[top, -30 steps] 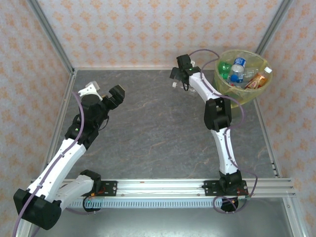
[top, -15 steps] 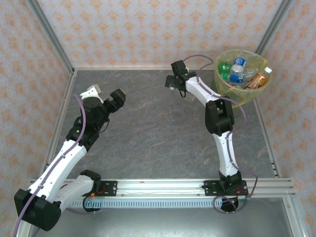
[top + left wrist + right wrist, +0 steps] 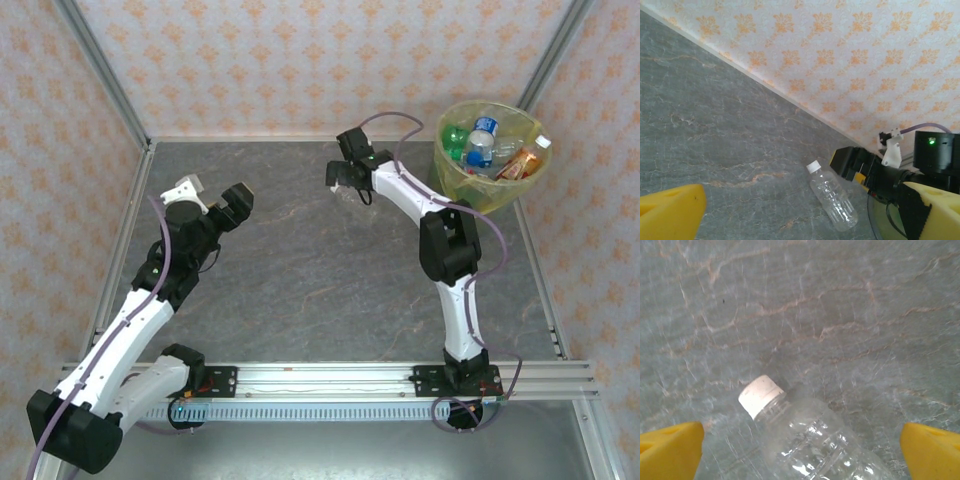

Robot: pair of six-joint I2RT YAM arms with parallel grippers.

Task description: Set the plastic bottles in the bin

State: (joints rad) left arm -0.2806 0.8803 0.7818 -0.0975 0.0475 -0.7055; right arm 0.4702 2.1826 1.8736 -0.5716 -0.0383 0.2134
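Stands close to done, with several bottles (image 3: pixel 482 140) in the bin (image 3: pixel 462 186) and one clear bottle (image 3: pixel 810 440) lying on the table (image 3: pixel 300 270) near the bin, right tool (image 3: pixel 342 183) wide open over it, left tool (image 3: pixel 212 192) wide open farther off.

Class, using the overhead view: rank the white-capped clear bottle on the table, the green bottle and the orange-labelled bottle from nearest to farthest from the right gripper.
1. White-capped clear bottle: on the table, under the right gripper.
2. Green bottle: in the bin, left side.
3. Orange-labelled bottle: in the bin, right side.
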